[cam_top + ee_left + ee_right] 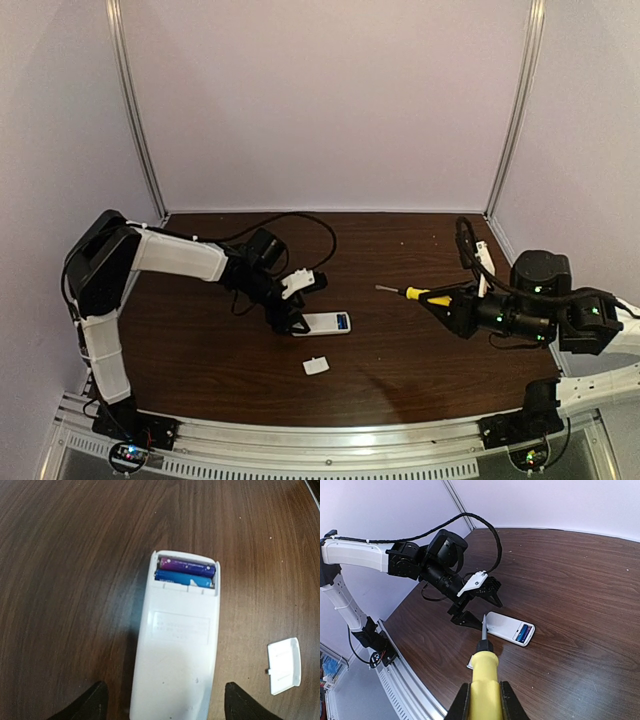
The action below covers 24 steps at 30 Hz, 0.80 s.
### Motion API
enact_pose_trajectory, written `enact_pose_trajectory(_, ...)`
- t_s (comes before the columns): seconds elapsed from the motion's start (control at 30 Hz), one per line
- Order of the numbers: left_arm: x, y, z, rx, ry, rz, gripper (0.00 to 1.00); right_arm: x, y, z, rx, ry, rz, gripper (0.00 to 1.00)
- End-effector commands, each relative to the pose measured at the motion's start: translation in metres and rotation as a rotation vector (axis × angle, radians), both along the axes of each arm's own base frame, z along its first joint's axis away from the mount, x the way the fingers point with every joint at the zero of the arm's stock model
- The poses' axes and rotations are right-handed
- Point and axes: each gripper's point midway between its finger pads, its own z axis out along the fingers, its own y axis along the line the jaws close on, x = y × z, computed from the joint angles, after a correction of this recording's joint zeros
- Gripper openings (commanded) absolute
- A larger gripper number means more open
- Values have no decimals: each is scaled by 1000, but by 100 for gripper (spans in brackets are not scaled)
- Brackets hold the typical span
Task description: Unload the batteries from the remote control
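While the left gripper [167,700] straddles the remote control [177,645] unclenched, its batteries [186,571] end points toward the screwdriver [484,664] clamped in the right gripper [485,692]

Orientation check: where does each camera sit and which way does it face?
Top external: above and behind the bases, looking down at the table; left arm and right arm show.
Left wrist: on the left gripper, looking down the remote control at its batteries; fingertips show.
Right wrist: behind the right gripper, shut on the screwdriver, facing the left arm.
Shared: all three show the remote control.
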Motion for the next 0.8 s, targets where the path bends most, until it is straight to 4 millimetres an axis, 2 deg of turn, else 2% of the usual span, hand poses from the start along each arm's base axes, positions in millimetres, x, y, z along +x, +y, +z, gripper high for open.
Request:
enact_pose_trajectory(0.0,-8,-5,-9,-7,16,-35,81,2,-4,-7,-35,-9,-14,0)
enact_pose_trajectory(0.43,-7,-17,-27,56,-59,-23,77,0,-3,-6,-37,-14,1,0)
enact_pose_trajectory(0.63,-13,-21,-33,78,-54,-1,62,0,-3,-7,-41,-14,3,0)
enact_pose_trajectory(0.77,-12,-26,-32,102,-73,77,58,0,-2,-7,-40,-14,4,0)
